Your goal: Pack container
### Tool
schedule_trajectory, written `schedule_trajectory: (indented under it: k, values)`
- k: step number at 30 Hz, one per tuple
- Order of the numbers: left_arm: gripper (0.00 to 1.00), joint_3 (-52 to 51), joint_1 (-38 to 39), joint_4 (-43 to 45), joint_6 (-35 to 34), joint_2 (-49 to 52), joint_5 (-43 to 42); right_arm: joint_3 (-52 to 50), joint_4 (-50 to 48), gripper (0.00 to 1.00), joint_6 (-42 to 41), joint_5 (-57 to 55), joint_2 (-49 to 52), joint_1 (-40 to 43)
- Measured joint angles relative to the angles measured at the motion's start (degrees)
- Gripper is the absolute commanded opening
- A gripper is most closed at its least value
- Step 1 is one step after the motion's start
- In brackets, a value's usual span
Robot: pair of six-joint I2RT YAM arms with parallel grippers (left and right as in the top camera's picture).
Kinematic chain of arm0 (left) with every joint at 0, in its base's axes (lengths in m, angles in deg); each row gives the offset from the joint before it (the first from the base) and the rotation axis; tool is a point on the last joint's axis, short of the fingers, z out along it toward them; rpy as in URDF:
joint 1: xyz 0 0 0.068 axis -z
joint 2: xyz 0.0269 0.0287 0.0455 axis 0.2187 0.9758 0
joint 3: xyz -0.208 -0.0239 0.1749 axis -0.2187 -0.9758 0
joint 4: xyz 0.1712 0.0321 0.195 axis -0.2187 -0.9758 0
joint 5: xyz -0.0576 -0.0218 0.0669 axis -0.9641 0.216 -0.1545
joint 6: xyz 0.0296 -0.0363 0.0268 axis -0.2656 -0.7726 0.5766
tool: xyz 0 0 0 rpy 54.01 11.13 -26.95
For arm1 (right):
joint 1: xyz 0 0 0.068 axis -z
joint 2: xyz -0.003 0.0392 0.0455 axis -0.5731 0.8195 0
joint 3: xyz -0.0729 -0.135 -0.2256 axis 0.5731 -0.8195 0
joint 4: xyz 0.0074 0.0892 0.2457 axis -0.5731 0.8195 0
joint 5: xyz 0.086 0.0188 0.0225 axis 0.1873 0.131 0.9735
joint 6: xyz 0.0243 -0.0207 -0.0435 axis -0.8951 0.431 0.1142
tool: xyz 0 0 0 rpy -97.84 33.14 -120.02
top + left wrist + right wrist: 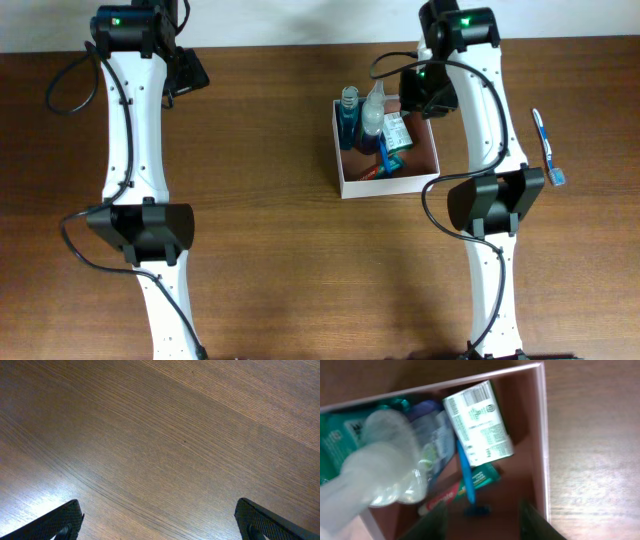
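Note:
The container (390,187) is a square white-walled box with a reddish-brown inside, right of the table's middle. It holds a blue bottle (349,118), a clear bottle (373,112), a green-and-white packet (398,131), a toothpaste tube (442,501) and a blue razor (466,480). My right gripper (424,92) hovers over the container's far right corner. In the right wrist view its fingers (485,527) are open and empty above the box floor, near the wall (543,435). My left gripper (186,72) is open and empty at the far left, over bare wood (160,525).
A blue toothbrush (545,145) lies on the table right of the container, beyond my right arm. The table top is brown wood.

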Motion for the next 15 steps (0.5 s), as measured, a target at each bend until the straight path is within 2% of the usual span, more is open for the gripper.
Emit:
schedule_trajectory:
  k: [4, 15]
  values:
    - [0.99, 0.0, 0.0, 0.0, 0.0, 0.0, 0.0, 0.59, 0.0, 0.99, 0.28, -1.36, 0.0, 2.93]
    - [0.99, 0.0, 0.0, 0.0, 0.0, 0.0, 0.0, 3.13, -0.48, 0.99, 2.69, -4.24, -0.07, 20.39]
